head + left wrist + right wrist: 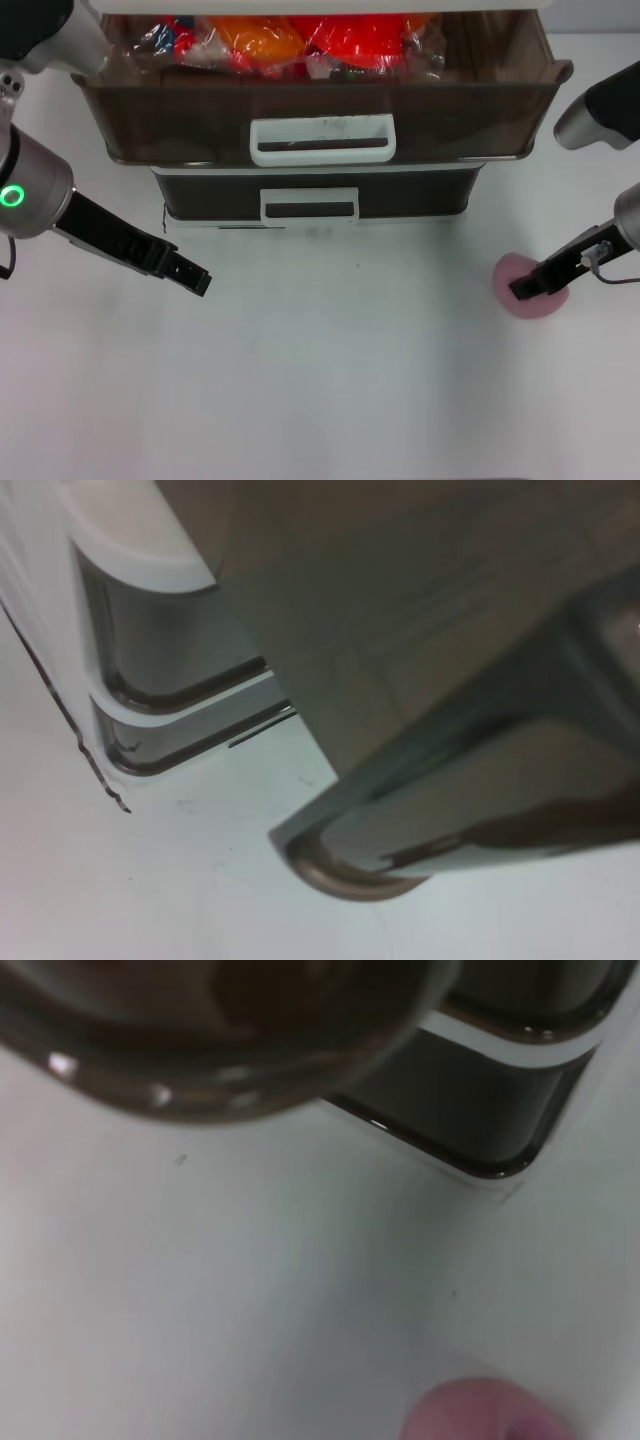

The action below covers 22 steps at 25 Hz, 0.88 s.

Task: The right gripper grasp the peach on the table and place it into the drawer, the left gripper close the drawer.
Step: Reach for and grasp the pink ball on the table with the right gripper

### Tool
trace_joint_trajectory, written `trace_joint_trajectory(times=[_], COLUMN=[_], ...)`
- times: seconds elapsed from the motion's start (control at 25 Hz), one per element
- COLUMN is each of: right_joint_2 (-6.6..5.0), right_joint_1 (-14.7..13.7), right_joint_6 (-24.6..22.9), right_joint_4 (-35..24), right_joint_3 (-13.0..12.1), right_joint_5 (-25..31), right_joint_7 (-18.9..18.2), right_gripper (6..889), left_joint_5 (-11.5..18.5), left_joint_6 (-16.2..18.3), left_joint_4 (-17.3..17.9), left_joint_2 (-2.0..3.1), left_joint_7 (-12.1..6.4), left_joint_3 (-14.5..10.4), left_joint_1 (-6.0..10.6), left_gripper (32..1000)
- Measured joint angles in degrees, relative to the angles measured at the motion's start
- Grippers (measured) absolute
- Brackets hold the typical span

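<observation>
The peach (527, 287) sits on the white table (330, 380) near its right edge, out in front of the drawer unit's right corner, and the right gripper (523, 288) hovers above the table, its black tip overlapping the fruit in view; whether its fingers have closed on it I cannot tell. The top drawer (320, 110) stands pulled open with orange and red wrapped items (300, 45) inside. The left gripper (198, 281) hangs over the table's left part, holding nothing, its tip looking narrow.

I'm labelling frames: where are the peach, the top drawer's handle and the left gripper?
peach (512, 270): head view, bare pink edge.
drawer handle (322, 140): head view, white loop's middle.
left gripper (197, 279): head view, fingertips.
</observation>
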State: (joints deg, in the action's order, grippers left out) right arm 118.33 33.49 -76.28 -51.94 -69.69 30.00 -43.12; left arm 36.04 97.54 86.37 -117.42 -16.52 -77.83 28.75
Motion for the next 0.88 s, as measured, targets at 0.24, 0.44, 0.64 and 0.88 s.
trace_joint_trajectory(times=[0.24,0.44,0.64,0.88], right_joint_2=[-0.03,-0.03,-0.03,-0.03], right_joint_1=[0.0,0.0,0.0,0.0], right_joint_6=[0.0,0.0,0.0,-0.1], right_joint_4=[0.0,0.0,0.0,-0.4], right_joint_3=[-0.1,-0.1,0.0,0.0], right_joint_5=[0.2,0.2,0.2,0.2], right_joint_7=[-0.1,-0.1,-0.1,-0.1], right_gripper=[246,187,185,183], left_joint_5=[0.0,0.0,0.0,0.0], left_joint_6=[0.0,0.0,0.0,0.0], left_joint_4=[0.0,0.0,0.0,0.0], left_joint_2=[0.00,0.00,0.00,0.00], left_joint_7=[0.00,0.00,0.00,0.00], left_joint_3=[0.0,0.1,0.1,0.3], left_joint_1=[0.01,0.04,0.07,0.07], left_gripper=[818,818,817,817])
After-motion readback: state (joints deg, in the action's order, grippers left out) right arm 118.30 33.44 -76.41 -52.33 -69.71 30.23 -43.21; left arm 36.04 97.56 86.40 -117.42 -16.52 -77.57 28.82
